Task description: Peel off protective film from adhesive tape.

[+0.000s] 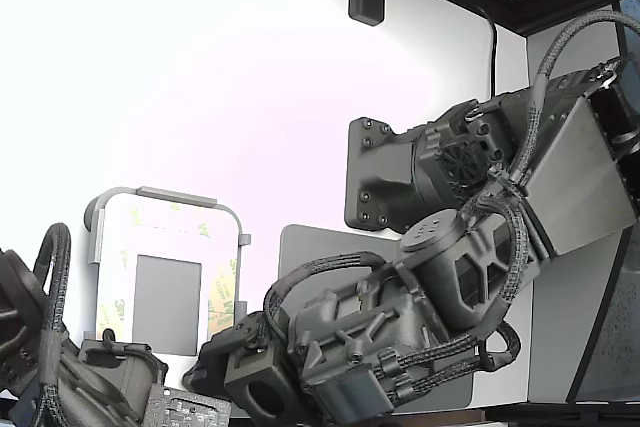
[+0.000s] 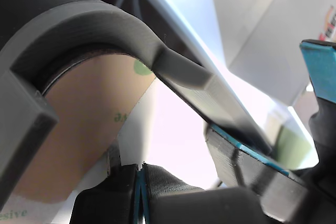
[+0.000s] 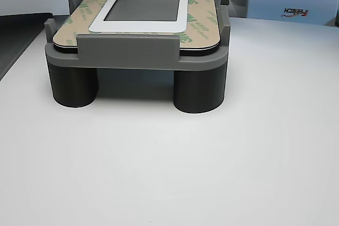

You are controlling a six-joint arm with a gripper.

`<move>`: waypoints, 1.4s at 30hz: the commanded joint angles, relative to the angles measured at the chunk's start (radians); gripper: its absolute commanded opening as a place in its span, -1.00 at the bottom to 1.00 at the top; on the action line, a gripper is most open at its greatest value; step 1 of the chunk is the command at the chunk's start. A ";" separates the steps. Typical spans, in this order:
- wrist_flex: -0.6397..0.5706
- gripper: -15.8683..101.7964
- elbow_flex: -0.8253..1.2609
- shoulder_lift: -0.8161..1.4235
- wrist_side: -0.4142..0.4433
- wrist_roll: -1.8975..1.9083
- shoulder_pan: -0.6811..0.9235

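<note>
Gripper at the corner of the taped panel, its jaws closed together.

In the wrist view the gripper (image 2: 273, 145) is shut: its two blue-padded fingers are together at the bottom centre, with nothing seen clamped between them. The protective film (image 2: 84, 124), tan with green lettering, lies flat on the white panel (image 3: 139, 26), just under the curved corner of the grey fixture (image 2: 100, 27). In the other view the film (image 3: 200, 17) runs along the panel's border around the grey square (image 3: 143, 7), all seated in the fixture (image 3: 127, 51) on two round legs upon the white table (image 3: 212, 157). In the exterior view the arm (image 1: 400, 327) reaches down to the panel's lower corner on that view's right; whether a finger touches the film I cannot tell.
</note>
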 commanded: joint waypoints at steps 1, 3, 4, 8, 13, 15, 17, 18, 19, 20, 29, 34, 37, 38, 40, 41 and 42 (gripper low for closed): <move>0.003 -0.92 -0.034 0.029 0.002 0.003 -0.003; 0.006 -0.92 -0.037 0.029 0.003 0.006 0.000; 0.006 -0.92 -0.038 0.028 0.003 0.008 0.000; 0.006 -0.92 -0.041 0.026 0.005 0.011 0.005; 0.006 -0.92 -0.044 0.021 0.002 0.012 0.006; 0.006 -0.92 -0.048 0.018 0.000 0.012 0.006; 0.009 -0.92 -0.054 0.014 0.000 0.014 0.006; 0.012 -0.92 -0.058 0.012 0.000 0.014 0.006; 0.014 -0.92 -0.060 0.012 0.000 0.014 0.006; 0.015 -0.92 -0.063 0.011 0.000 0.014 0.008; 0.025 -0.92 -0.072 0.008 0.002 0.014 0.009; 0.029 -0.92 -0.072 0.009 0.005 0.015 0.011; 0.029 -0.92 -0.072 0.009 0.006 0.014 0.011; 0.029 -0.92 -0.072 0.009 0.006 0.011 0.011; 0.029 -0.92 -0.077 0.006 0.008 0.002 0.012; 0.029 -0.92 -0.081 0.003 0.008 -0.011 0.011; 0.031 -0.92 -0.086 -0.002 0.009 -0.023 0.011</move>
